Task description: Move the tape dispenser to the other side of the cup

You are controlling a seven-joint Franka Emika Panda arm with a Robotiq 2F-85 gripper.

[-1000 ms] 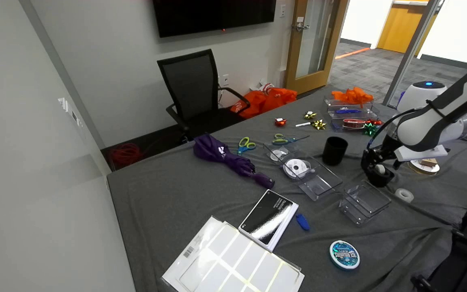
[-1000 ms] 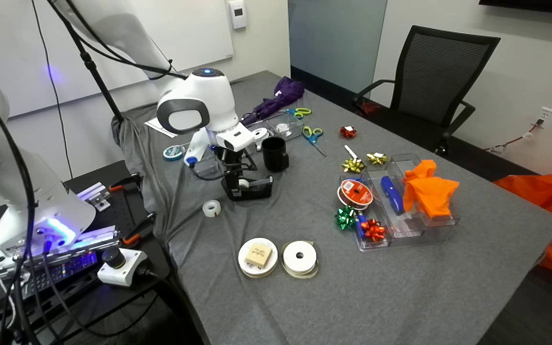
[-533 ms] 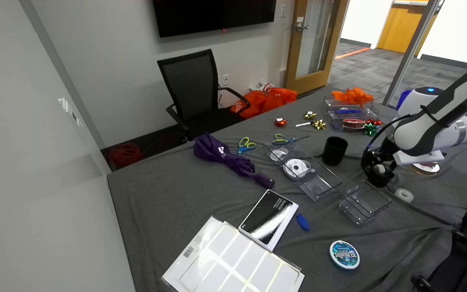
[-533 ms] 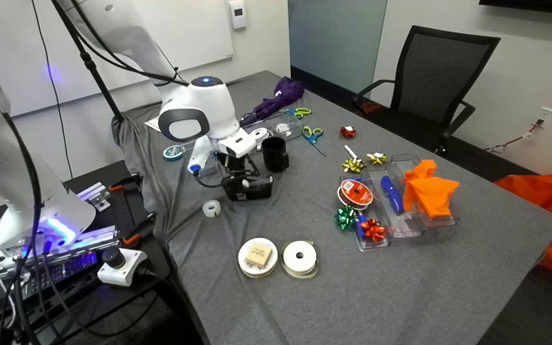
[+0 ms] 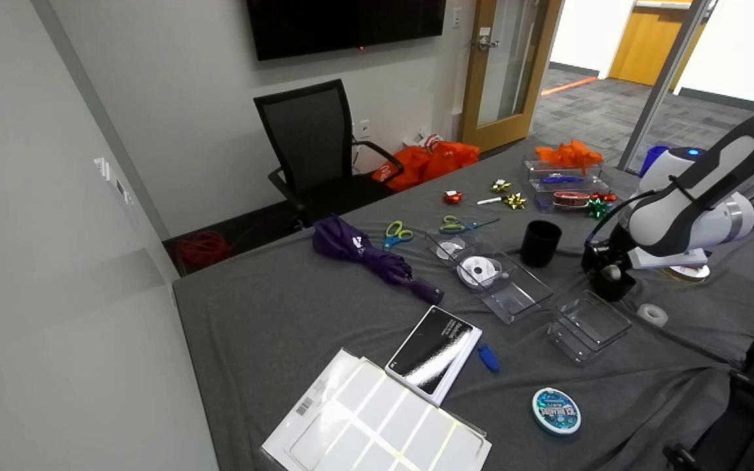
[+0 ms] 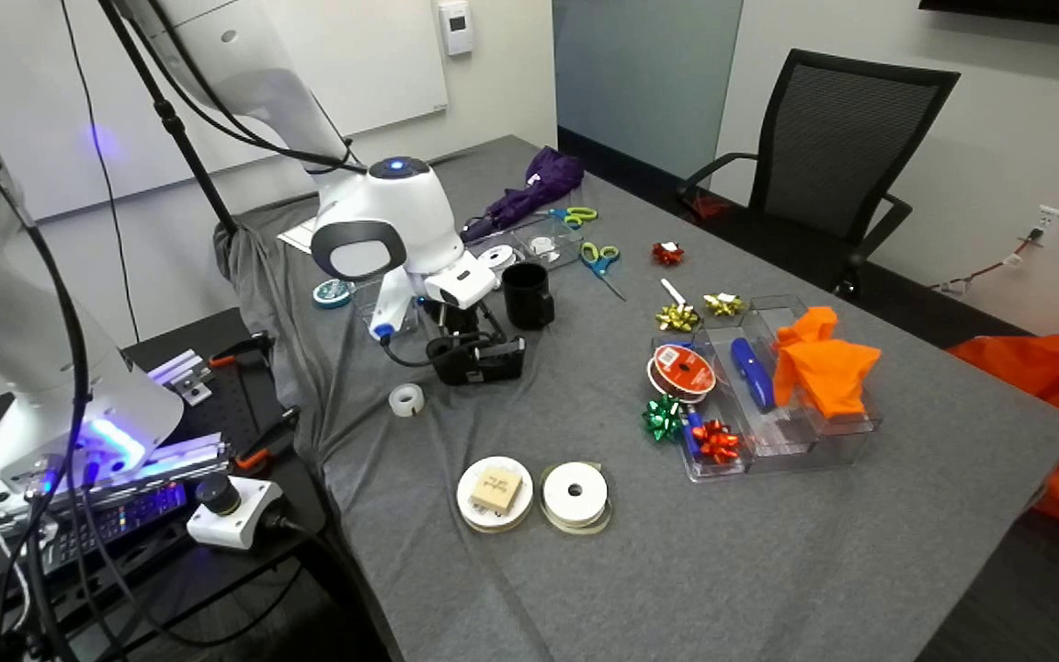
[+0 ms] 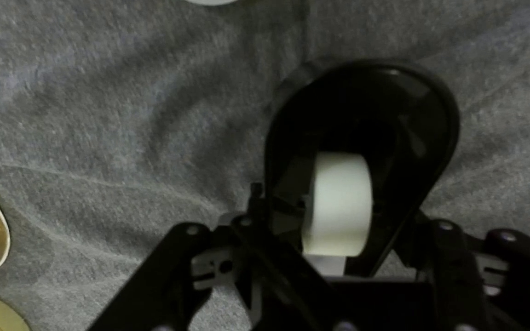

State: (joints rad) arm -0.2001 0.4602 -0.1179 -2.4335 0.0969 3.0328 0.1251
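Lower than a second ago, the black two-fingered gripper (image 7: 335, 223) straddles the glossy, chunky black tape dispenser (image 6: 495, 365), jaws about it (whether either side touches, I cannot tell); the dispenser stands on wrinkled grey cloth (image 6: 677, 552), near the black cylindrical cup (image 6: 526, 299).

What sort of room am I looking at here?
Probably an office meeting room: an exterior view shows a mesh-backed chair, a wall-mounted screen and a glass-paned door. I can't be certain, though.
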